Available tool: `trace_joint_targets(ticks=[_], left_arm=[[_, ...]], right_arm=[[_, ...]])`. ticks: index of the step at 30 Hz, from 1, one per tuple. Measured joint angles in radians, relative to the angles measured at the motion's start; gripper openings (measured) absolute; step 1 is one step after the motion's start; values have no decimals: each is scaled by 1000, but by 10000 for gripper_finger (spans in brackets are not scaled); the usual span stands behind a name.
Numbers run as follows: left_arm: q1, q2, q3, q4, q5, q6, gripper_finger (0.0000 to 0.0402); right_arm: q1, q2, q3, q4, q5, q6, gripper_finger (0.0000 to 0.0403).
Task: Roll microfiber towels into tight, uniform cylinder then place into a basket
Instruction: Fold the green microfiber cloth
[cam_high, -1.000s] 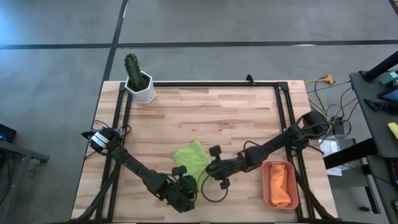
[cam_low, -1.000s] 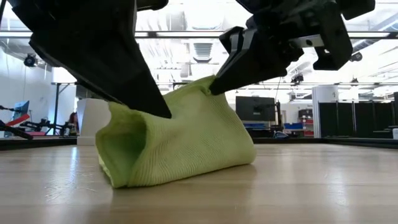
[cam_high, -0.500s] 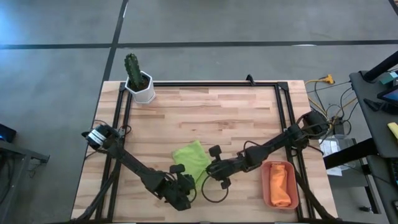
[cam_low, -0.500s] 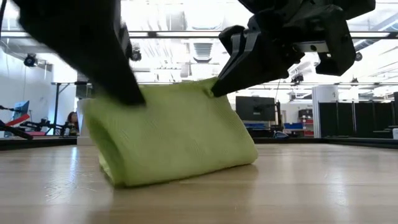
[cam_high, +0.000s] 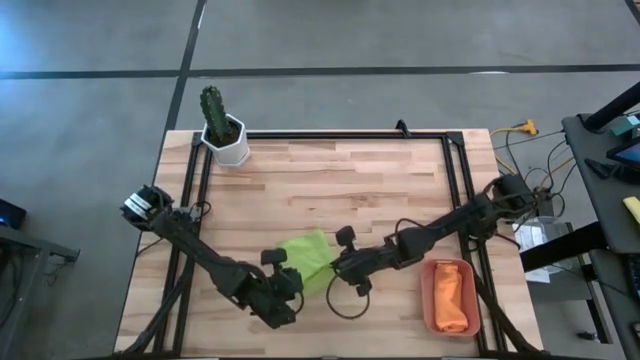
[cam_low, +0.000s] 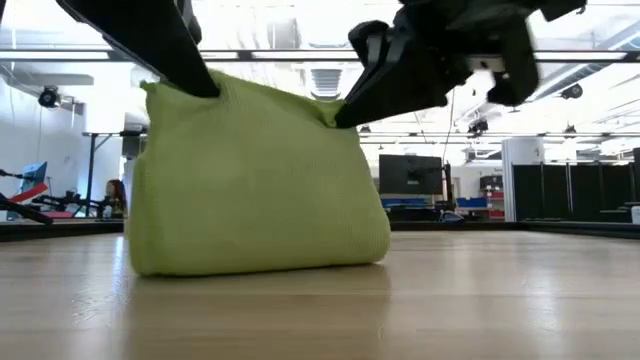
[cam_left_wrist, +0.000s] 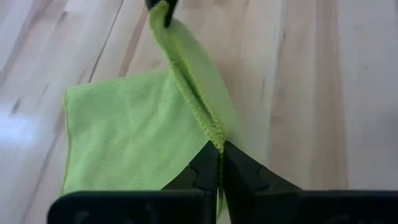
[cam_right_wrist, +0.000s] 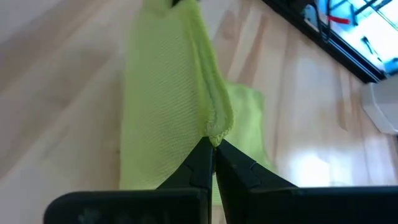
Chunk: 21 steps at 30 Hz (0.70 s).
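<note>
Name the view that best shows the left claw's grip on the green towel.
Left wrist view: the left claw is shut on the green towel edge. The high view hides it under the arm; the low view shows only a pinched corner.

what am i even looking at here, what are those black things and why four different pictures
It is one moment seen by four cameras: one overhead, one level with the tabletop, and one on each wrist of the robot. The black things are its two jointed arms. The left gripper and right gripper are each pinched shut on an edge of the lime green microfiber towel, lifting it off the wooden table. A rolled bright orange towel already lies in the terracotta plastic basket. A cactus in a white pot stands at the far corner.
</note>
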Motion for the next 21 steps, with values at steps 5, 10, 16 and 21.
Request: trace_joint_targets(ticks=[5,10,16,21], left_arm=[[6,5,-33,-61,-4,-5,0],[25,3,-74,-85,-9,2,0],[67,3,-102,-130,-13,50,0],[107,3,-120,-128,-26,110,0]], right_arm=[[-56,0,0,4,-3,-10,9],[-119,3,0,11,-94,-25,9],[-190,32,0,20,-172,-20,9],[-228,78,-2,34,-195,-26,9]])
